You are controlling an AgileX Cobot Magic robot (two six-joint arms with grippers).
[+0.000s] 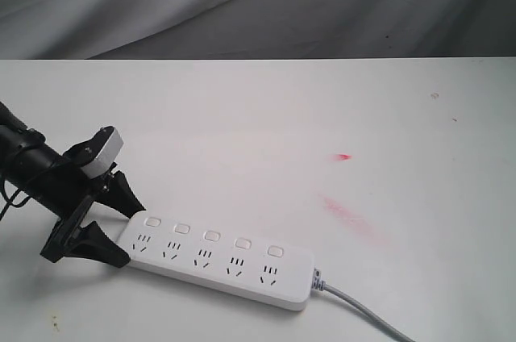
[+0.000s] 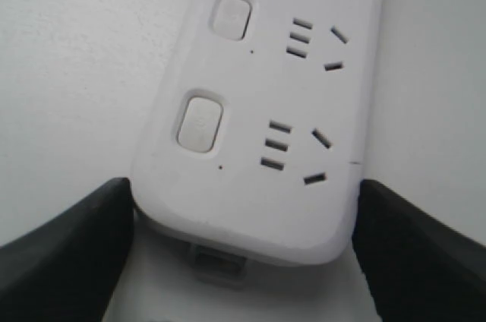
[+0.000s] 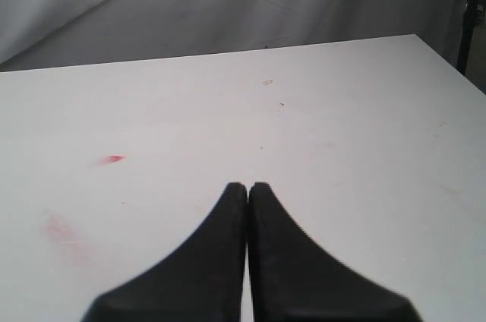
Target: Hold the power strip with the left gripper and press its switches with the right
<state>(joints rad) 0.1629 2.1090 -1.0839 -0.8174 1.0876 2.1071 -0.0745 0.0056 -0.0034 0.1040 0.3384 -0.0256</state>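
Note:
The white power strip (image 1: 218,265) lies flat near the table's front edge, its grey cord (image 1: 363,310) running off to the right. Its switches (image 1: 212,235) form a row along the far side, one per socket. My left gripper (image 1: 129,233) straddles the strip's left end, one black finger against each long side, shut on it. In the left wrist view the power strip (image 2: 258,109) fills the space between the fingers (image 2: 68,254), with two switches (image 2: 200,122) showing. My right gripper (image 3: 247,185) is shut on nothing above bare table, away from the strip and outside the exterior view.
The white table (image 1: 282,116) carries a small red mark (image 1: 344,156) and a faint pink smear (image 1: 355,217) right of centre. A grey cloth backdrop (image 1: 242,3) hangs behind the table's far edge. The red mark (image 3: 114,159) also shows in the right wrist view.

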